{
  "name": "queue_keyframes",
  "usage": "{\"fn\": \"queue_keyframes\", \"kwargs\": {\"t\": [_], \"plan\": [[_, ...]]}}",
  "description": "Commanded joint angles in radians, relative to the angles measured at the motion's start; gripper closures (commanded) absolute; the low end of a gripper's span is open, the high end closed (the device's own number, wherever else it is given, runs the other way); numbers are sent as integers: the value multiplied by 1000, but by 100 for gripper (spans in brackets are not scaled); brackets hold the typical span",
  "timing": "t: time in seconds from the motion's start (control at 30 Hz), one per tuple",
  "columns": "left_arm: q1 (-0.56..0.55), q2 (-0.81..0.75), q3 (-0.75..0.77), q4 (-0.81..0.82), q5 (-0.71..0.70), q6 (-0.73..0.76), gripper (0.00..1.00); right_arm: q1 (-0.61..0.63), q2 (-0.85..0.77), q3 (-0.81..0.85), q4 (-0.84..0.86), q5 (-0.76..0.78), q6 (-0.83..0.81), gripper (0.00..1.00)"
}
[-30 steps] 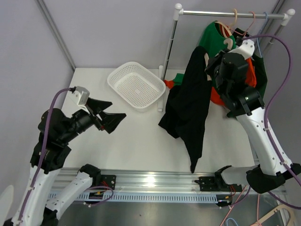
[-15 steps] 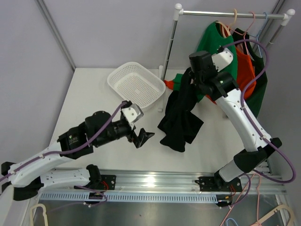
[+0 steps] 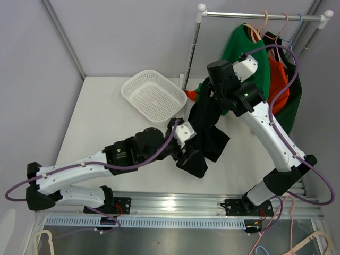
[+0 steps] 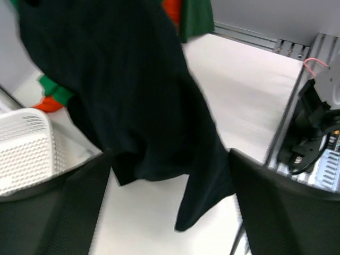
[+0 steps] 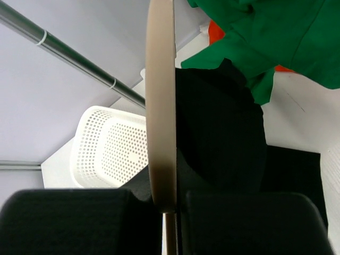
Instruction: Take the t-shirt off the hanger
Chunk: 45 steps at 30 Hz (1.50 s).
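Hanger: the beige hanger [image 5: 161, 106] shows edge-on in the right wrist view, its lower part going down between the two fingers.
Right gripper: the right gripper [image 5: 166, 195] is clamped on the hanger, raised above the table [image 3: 106, 122] and just in front of the rail [image 3: 260, 15].
Black t-shirt: the black t-shirt [image 3: 204, 130] hangs from the hanger, and its lower part hangs free above the table.
Long axis: in the overhead view the cloth runs on a diagonal, from the right gripper at the far right down to the crumpled end at the near left.
Left gripper: the left gripper [image 4: 170, 156] has its jaws spread wide with nothing pinched between them.
Shirt relative to the jaws: the cloth lies straight ahead of the left fingers [image 4: 53, 212], and its loose end comes into the gap between them. Whether a pad touches it I cannot tell.
Nearer arm: the left arm is nearer to the free end; the right one is at the hanger end.
Coming move, as I judge: close the left jaws on the lower cloth and pull along the long axis, away from the hanger.
Risk: pinching only one layer, so the collar stays hooked.
Nearby: a white basket [image 3: 154, 95] sits well to the left, and a green shirt [image 3: 241, 45] hangs on the rail behind.
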Motion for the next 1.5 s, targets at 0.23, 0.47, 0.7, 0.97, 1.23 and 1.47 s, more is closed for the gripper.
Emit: {"fn": "queue_keyframes", "kwargs": {"t": [0.23,0.47,0.7,0.97,1.23,1.47], "plan": [[-24,50,105,47,-45,-19,99,10,-27,56,86,52,-34,100],[-202,-154,107,-16,-59,32,99,-40,-7,54,94,32,-57,100],[-320,-251,-46,-35,170,-9,99,-218,97,143,-21,-228,-24,100],[-281,-187,-281,198,26,-100,99,-287,99,177,-90,-820,-104,100],[237,-115,-33,-53,82,-434,99,21,-273,-67,122,-620,-368,100],[552,87,448,-269,252,-409,99,20,-348,-153,313,-455,-600,100]]}}
